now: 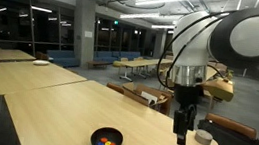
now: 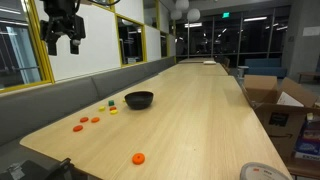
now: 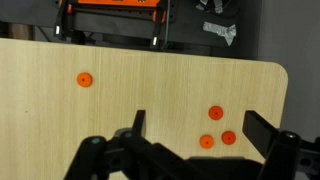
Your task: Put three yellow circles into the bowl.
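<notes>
The black bowl (image 1: pixel 106 140) (image 2: pixel 139 100) sits on the long wooden table. In an exterior view something orange and yellow shows inside it; I cannot tell the pieces apart. A tiny yellow circle (image 2: pixel 114 110) lies just beside the bowl, next to a green piece (image 2: pixel 112 102). My gripper (image 1: pixel 184 128) (image 2: pixel 60 38) (image 3: pixel 200 128) is open and empty, well above the table end. In the wrist view only orange circles lie below it; no yellow circle and no bowl show there.
Three orange circles (image 3: pixel 215 113) (image 2: pixel 85 121) lie in a cluster near the table end, and a lone one (image 3: pixel 84 80) (image 2: pixel 138 158) lies apart. A small grey cylinder (image 1: pixel 203 138) stands near the table edge. Cardboard boxes (image 2: pixel 275 100) stand beside the table.
</notes>
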